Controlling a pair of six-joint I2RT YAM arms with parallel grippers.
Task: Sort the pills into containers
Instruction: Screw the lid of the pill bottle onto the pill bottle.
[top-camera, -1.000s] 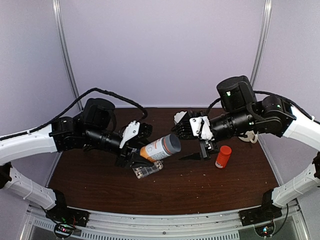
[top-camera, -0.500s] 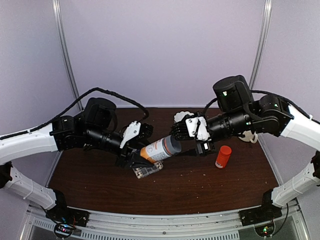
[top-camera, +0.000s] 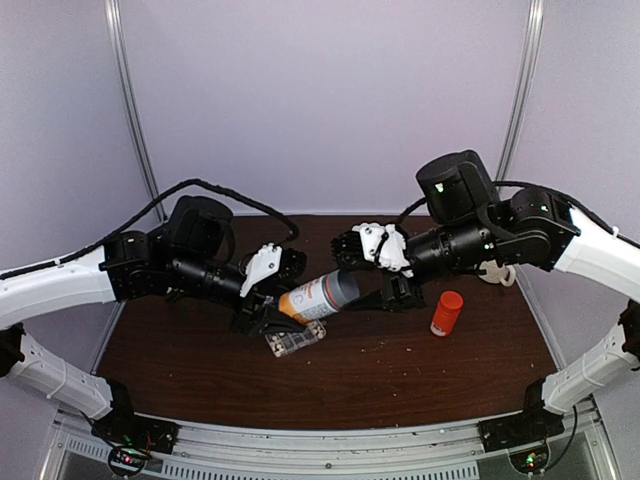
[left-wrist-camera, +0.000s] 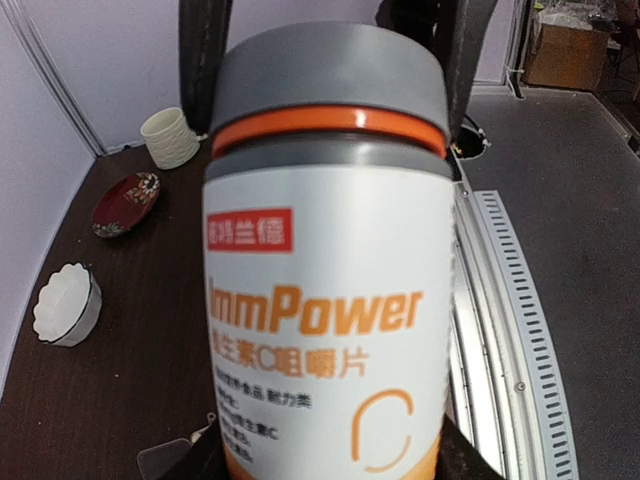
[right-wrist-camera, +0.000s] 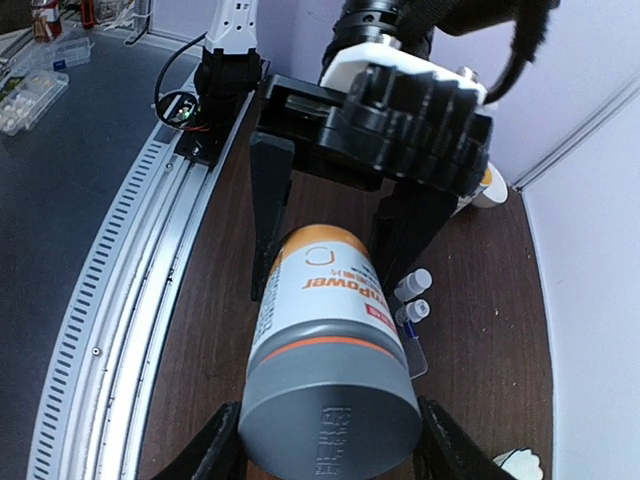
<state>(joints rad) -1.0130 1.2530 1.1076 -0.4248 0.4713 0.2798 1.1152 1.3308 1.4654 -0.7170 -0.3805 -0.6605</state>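
Observation:
A white-and-orange bottle (top-camera: 315, 298) with a grey cap (top-camera: 345, 288) hangs tilted over the middle of the table. My left gripper (top-camera: 283, 310) is shut on its lower body (left-wrist-camera: 330, 330). My right gripper (top-camera: 362, 280) is shut on the cap (right-wrist-camera: 330, 400), one finger (right-wrist-camera: 222, 445) on each side. The containers, a small clear organizer box (top-camera: 296, 343), lie on the table under the left gripper. Only its edge (right-wrist-camera: 416, 356) shows in the right wrist view, beside two tiny white bottles (right-wrist-camera: 412, 297). I cannot make out the pills.
A red bottle (top-camera: 447, 312) stands right of the middle. A white scalloped bowl (top-camera: 495, 273) sits behind the right arm. The left wrist view shows a white cup (left-wrist-camera: 170, 137), a red patterned dish (left-wrist-camera: 125, 200) and a white scalloped bowl (left-wrist-camera: 65, 305) along the table's side.
My right gripper has closed on the bottle's cap. The left gripper has kept still with the bottle in it.

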